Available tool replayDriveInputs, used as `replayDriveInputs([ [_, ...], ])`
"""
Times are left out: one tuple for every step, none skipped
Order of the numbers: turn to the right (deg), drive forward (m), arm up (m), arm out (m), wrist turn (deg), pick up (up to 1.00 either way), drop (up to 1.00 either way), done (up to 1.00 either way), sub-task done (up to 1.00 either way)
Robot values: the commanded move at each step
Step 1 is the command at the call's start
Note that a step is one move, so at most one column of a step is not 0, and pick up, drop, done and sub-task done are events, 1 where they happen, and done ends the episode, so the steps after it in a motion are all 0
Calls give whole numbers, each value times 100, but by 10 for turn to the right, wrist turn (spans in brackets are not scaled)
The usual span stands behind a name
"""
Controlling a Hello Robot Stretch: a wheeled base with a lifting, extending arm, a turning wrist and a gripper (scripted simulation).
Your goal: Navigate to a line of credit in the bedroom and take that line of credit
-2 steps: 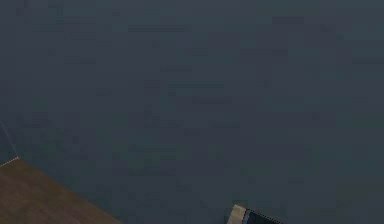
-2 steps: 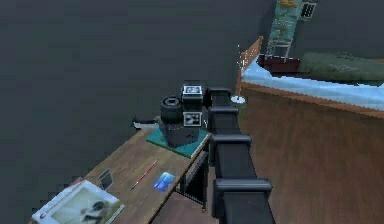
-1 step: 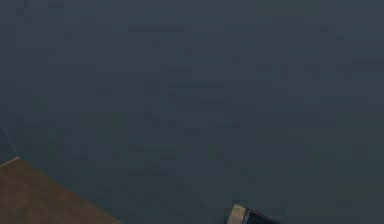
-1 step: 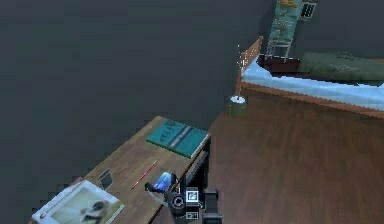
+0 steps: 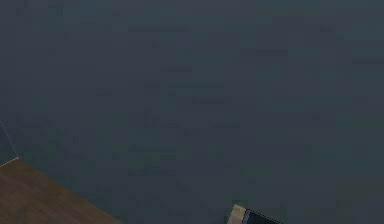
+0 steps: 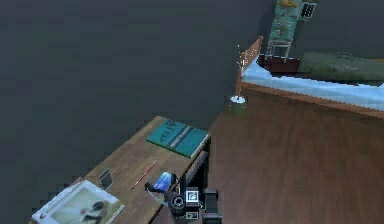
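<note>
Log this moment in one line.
ahead: dark blue-grey wall | gripper: at wooden desk, small blue object at tip | hold: cannot tell | nearby: flat teal book, thin red pencil

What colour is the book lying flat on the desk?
Teal green. The book shows best in the arm side view, on the wooden desk.

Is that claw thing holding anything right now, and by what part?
It cannot be told: a small blue thing shows at the gripper, against the desk.

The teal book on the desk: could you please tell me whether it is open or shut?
Shut: the teal book lies flat on the desk, with one plain cover facing up and no spread pages showing.
</note>
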Motion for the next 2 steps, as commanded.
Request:
replayDriveInputs([
  [0, 0, 10, 0, 0, 0, 0, 0, 0],
  [0, 0, 0, 0, 0, 0, 0, 100, 0],
])
